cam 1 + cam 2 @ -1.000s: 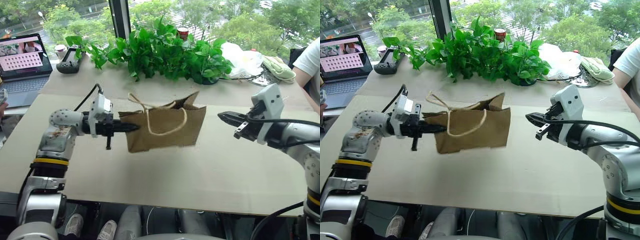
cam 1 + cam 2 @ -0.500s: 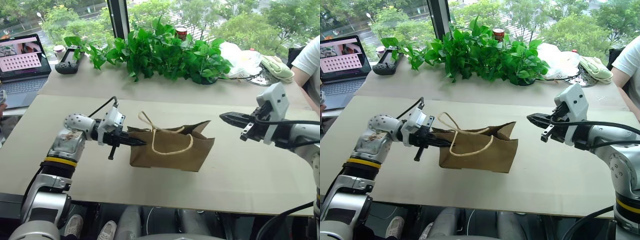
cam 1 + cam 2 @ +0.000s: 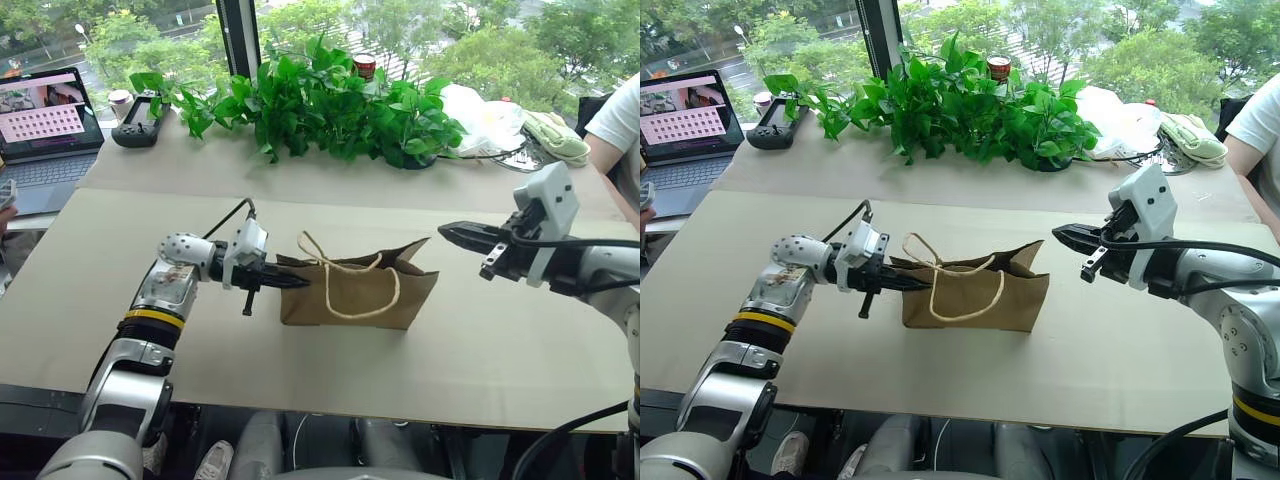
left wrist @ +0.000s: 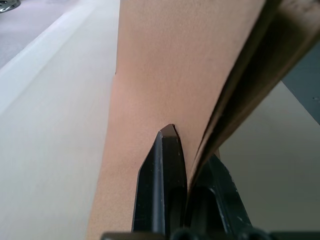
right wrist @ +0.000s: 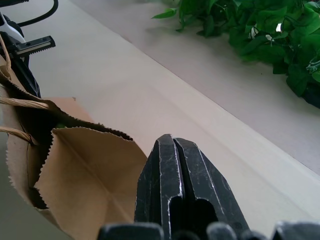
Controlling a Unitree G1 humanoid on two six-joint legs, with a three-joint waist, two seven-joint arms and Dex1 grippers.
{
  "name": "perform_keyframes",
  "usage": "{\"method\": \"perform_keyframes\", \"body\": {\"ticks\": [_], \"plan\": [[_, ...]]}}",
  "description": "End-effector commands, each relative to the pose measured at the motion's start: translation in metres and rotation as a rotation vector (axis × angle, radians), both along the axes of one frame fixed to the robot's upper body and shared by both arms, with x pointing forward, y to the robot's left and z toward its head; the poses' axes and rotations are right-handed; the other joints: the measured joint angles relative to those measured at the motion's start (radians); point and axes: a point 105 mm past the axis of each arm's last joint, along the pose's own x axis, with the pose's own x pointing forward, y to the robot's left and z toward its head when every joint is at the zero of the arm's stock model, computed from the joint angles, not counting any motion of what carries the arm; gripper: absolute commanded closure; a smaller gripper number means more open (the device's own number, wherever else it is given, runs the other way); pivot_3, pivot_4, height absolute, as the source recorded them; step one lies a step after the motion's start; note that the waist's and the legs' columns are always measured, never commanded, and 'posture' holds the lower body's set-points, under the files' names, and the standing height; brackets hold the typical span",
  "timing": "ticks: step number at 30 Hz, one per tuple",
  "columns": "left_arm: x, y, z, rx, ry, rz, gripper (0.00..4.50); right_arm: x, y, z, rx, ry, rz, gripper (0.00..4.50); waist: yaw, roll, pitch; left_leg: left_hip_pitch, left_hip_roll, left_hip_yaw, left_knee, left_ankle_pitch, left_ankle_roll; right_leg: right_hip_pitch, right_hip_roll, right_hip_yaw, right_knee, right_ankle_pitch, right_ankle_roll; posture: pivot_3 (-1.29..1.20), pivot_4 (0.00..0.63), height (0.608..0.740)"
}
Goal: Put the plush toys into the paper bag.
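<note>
The left hand [image 3: 908, 283] pinches the paper bag's [image 3: 975, 297] edge on the surface [image 3: 1090, 350]; the right hand [image 3: 1072, 238], closed, hovers nearby.

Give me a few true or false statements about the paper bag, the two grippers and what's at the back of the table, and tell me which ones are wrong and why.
1. The left gripper is shut on the edge of the paper bag. True.
2. The right gripper holds a red plush toy. False: it is shut, holds nothing and hangs apart from the bag.
3. The bag's cord handles hang over its brown side. True.
4. The bag lies folded flat on the table. False: it is up on its base with its mouth open at the top.
5. A row of leafy plants stands behind the bag. True.
6. The laptop at the back is closed. False: its lid is up and the screen is lit.
</note>
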Motion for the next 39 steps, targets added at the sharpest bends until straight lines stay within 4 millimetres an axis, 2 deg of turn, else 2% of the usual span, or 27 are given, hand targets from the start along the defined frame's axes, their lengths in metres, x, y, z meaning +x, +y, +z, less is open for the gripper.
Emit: {"method": "perform_keyframes", "body": {"ticks": [1, 2, 5, 14, 20, 24, 29, 32, 36, 39], "plan": [[0.002, -0.003, 0.003, 0.017, -0.026, -0.016, 4.45, -0.004, 0.001, 0.009, -0.007, -0.046, -0.003, 4.50, -0.001, 0.000, 0.000, 0.000, 0.000, 0.000, 0.000, 0.000, 0.000, 0.000, 0.000, 0.000, 0.000, 0.000, 0.000, 0.00, 0.150, 0.713], [0.002, -0.002, 0.002, 0.019, -0.024, -0.008, 4.45, -0.004, 0.000, 0.009, -0.007, -0.045, -0.008, 4.50, -0.001, 0.000, 0.000, 0.000, 0.000, 0.000, 0.000, 0.000, 0.000, 0.000, 0.000, 0.000, 0.000, 0.000, 0.000, 0.00, 0.150, 0.713], [0.005, -0.001, 0.002, 0.023, -0.016, 0.008, 3.70, -0.002, -0.002, 0.009, -0.007, -0.045, -0.021, 4.50, -0.001, 0.000, 0.000, 0.000, 0.000, 0.000, 0.000, 0.000, 0.000, 0.000, 0.000, 0.000, 0.000, 0.000, 0.000, 0.00, 0.150, 0.713], [0.003, 0.004, 0.021, 0.020, -0.029, 0.032, 0.45, 0.001, -0.007, 0.013, -0.017, -0.058, -0.037, 4.50, -0.001, 0.000, 0.000, 0.000, 0.000, 0.000, 0.000, 0.000, 0.000, 0.000, 0.000, 0.000, 0.000, 0.000, 0.000, 0.00, 0.150, 0.713], [-0.006, 0.016, 0.058, -0.010, -0.033, 0.074, 0.45, -0.002, -0.014, 0.018, -0.053, -0.064, -0.043, 4.50, -0.002, 0.000, 0.000, 0.000, 0.000, 0.000, 0.000, 0.000, 0.000, 0.000, 0.000, 0.000, 0.001, 0.000, 0.000, 0.00, 0.150, 0.713], [-0.021, 0.029, 0.088, -0.022, 0.012, 0.077, 0.45, -0.009, -0.017, 0.021, -0.079, -0.063, -0.020, 4.50, -0.002, 0.000, 0.000, 0.000, 0.001, 0.000, 0.000, 0.000, 0.000, 0.000, 0.000, 0.000, 0.000, 0.000, 0.000, 0.00, 0.150, 0.713], [-0.042, 0.051, 0.123, -0.012, 0.123, 0.057, 0.45, -0.026, -0.015, 0.022, -0.116, -0.058, 0.085, 4.50, -0.003, 0.000, 0.000, 0.001, 0.001, 0.000, 0.000, 0.000, 0.000, 0.000, 0.000, 0.000, 0.000, 0.000, 0.000, 0.00, 0.150, 0.713], [-0.048, 0.063, 0.142, -0.031, 0.163, 0.066, 0.45, -0.047, -0.003, 0.030, -0.082, -0.059, 0.232, 4.50, -0.002, 0.000, 0.000, 0.001, 0.001, 0.000, 0.000, 0.000, 0.000, 0.000, 0.000, 0.000, 0.000, 0.000, 0.001, 0.00, 0.150, 0.713], [-0.048, 0.068, 0.149, -0.037, 0.162, 0.081, 0.45, -0.058, 0.000, 0.038, -0.038, -0.045, 0.319, 4.50, -0.002, 0.000, 0.000, 0.003, 0.001, 0.000, 0.000, 0.000, 0.000, 0.003, 0.000, 0.000, 0.000, -0.001, 0.001, 0.00, 0.150, 0.713], [-0.048, 0.068, 0.145, -0.030, 0.159, 0.085, 0.45, -0.057, -0.002, 0.036, -0.050, -0.035, 0.310, 4.50, -0.002, 0.000, 0.000, 0.005, 0.001, 0.000, 0.000, 0.000, 0.000, 0.005, 0.000, -0.001, 0.000, -0.001, 0.001, 0.00, 0.150, 0.713]]}}
